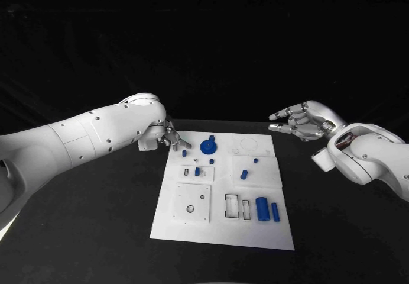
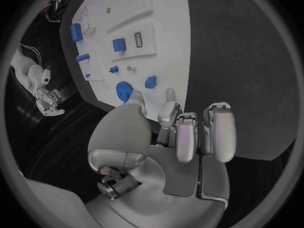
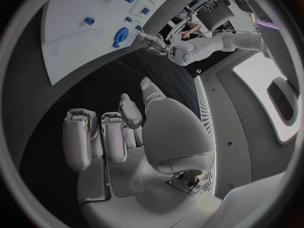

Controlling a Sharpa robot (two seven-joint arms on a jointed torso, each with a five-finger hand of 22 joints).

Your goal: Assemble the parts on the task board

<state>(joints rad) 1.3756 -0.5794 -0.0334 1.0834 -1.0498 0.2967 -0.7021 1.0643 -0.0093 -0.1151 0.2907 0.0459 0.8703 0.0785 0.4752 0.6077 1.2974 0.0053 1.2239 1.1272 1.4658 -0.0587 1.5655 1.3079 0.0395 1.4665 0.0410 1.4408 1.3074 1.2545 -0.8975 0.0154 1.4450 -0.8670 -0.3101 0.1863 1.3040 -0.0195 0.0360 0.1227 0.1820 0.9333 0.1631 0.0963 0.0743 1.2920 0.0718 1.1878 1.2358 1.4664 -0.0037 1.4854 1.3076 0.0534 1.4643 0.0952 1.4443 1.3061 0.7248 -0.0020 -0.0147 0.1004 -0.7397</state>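
We are logging one white task board [image 1: 223, 222] lying mid-surface [image 1: 85, 236], carrying about nine blue parts: a gear [image 1: 208, 145] at its far end and two cylinders [image 1: 263, 209] sitting near its recessed slots. The left hand [image 1: 164, 138] is hovering at the board's far left corner, fingers nearly closed, holding nothing. The right hand [image 1: 302, 122] is hanging beyond the far right corner, likewise nearly closed. Smaller parts are proving hard to distinguish.

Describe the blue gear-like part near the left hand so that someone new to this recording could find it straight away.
Start from the white task board in the middle of the black table and go to its far edge, close to the left hand. There sits the blue gear, a round toothed disc with a knob rising from it. The other blue parts on the board are small pegs or plain blocks; this alone is wide, round and toothed.
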